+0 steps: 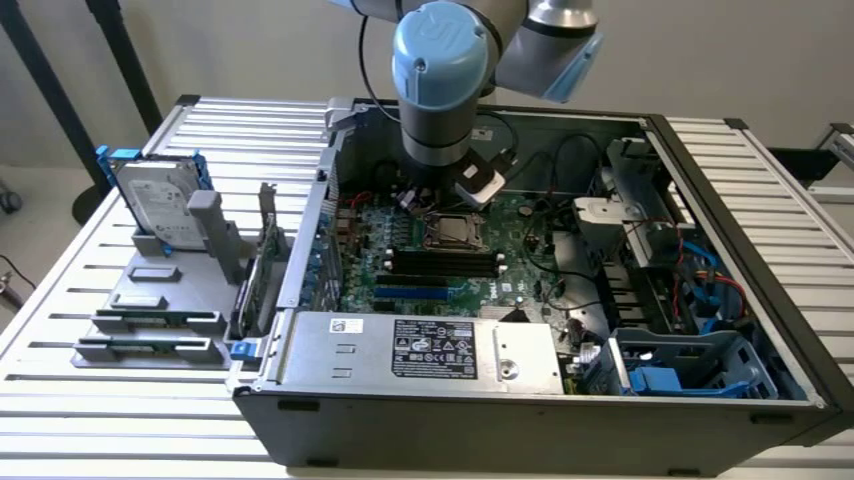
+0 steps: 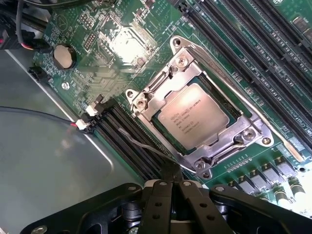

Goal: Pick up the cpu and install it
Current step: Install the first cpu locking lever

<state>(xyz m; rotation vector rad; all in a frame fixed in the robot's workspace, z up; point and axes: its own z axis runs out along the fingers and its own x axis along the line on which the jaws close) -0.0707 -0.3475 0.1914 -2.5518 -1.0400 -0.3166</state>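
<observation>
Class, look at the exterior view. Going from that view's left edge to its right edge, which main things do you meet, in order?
Hard drive in its blue frame → grey holder with memory sticks → cpu in its motherboard socket → blue plastic drive bracket inside the case → right wall of the computer case.

We note the cpu (image 2: 194, 116) has a brushed, satin metal top with faint printed lettering, seated in a socket frame (image 2: 204, 146) of bright, polished metal that throws sharp glints. The motherboard (image 2: 102, 53) shows a glossy green lacquered surface, with a shiny metal coin cell (image 2: 64, 56) on it. The memory slots (image 2: 253, 53) look like matt black plastic. The gripper (image 2: 171, 181) is black, smooth and semi-gloss, with bright metal screw heads. In the exterior view, the computer case (image 1: 534, 410) is dull grey sheet metal, the table (image 1: 120, 420) ribbed pale metal, the arm's joint cap (image 1: 442, 45) smooth blue plastic.
</observation>
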